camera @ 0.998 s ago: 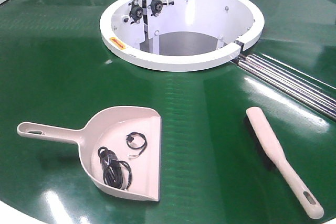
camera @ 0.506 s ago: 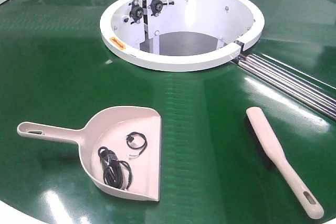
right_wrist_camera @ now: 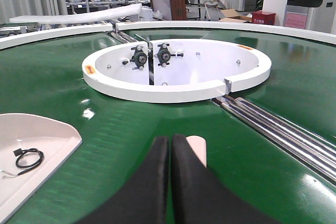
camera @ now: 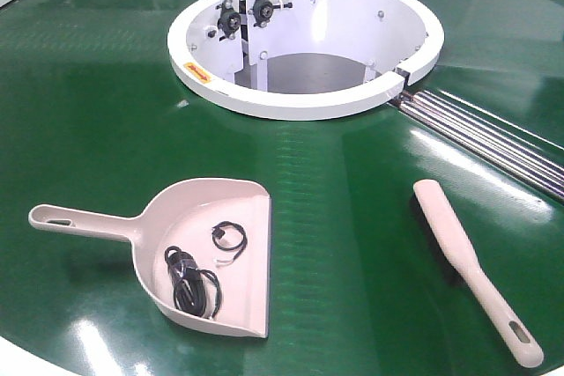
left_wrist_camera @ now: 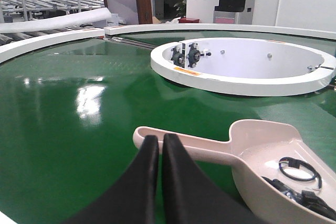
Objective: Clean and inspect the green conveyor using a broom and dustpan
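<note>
Nothing is differing from the earlier frames. Dustpan (camera: 207,248) is lying at 7 o'clock on the green conveyor (camera: 88,112), holding black cable coils (camera: 194,283). Broom (camera: 471,270) is lying at 4 o'clock. White ring housing (camera: 304,103) is sitting at 12. Left fingers (left_wrist_camera: 156,150) and right fingers (right_wrist_camera: 169,153) are pressing together, gripping nothing.

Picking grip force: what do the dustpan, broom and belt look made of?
Dustpan: looks like moulded plastic, pale beige-pink, smooth matte, one piece with a slotted handle.
Broom: same-looking plastic back; dark bristles underneath, fibre unclear.
Belt: glossy dark green, mirror-like light reflections; probably PVC or rubber coating.
</note>
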Motion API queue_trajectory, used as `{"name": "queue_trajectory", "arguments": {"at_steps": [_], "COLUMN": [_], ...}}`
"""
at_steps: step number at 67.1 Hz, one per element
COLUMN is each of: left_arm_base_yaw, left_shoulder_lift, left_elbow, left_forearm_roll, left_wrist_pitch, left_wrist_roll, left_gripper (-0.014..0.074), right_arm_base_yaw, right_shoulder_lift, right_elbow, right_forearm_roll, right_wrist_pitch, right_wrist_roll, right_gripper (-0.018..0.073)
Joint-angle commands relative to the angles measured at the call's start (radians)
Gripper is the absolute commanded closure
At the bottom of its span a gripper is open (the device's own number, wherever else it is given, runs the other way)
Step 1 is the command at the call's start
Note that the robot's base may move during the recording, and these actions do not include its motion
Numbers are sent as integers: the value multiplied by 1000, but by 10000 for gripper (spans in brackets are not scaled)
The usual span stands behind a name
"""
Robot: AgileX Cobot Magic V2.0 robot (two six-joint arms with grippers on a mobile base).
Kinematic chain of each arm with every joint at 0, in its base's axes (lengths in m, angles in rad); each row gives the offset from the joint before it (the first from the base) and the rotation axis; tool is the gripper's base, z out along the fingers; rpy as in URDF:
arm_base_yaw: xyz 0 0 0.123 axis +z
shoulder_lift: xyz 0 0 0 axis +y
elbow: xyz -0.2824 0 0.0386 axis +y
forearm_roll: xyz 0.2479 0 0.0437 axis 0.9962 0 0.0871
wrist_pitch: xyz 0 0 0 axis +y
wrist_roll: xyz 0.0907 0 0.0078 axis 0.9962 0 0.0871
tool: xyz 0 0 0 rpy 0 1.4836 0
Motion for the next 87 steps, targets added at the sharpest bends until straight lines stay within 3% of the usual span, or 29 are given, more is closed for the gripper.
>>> {"name": "queue_trajectory", "arguments": {"at_steps": [1, 13, 23, 29, 42, 87], "left_arm_base_yaw": [-9, -9, -9, -9, -9, -9], "left_shoulder_lift": [-14, -14, -14, -14, -14, -14], "left_elbow": [32, 32, 32, 32, 32, 32], "left_forearm_roll": [-3, -3, -3, -3, -3, -3], "left_wrist_pitch": [-67, -67, -67, -67, -67, -67], "left_wrist_roll": [-8, -8, -8, -8, -8, -8], "left_gripper": [604, 604, 604, 604, 604, 604], "right_arm_base_yaw": [1, -17, -159, -202, -200, -199], "right_shoulder_lift": [14, 13, 17, 17, 5, -22], "right_elbow": [-26, -26, 11, 99, 255, 253], "right_forearm_roll": [-1, -13, -9, -13, -135, -136], "right_wrist_pitch": [-76, -75, -111, -201, -430, -389], "right_wrist_roll": [-5, -14, -28, -21, 104, 125], "right_gripper": [569, 569, 569, 569, 569, 569]}}
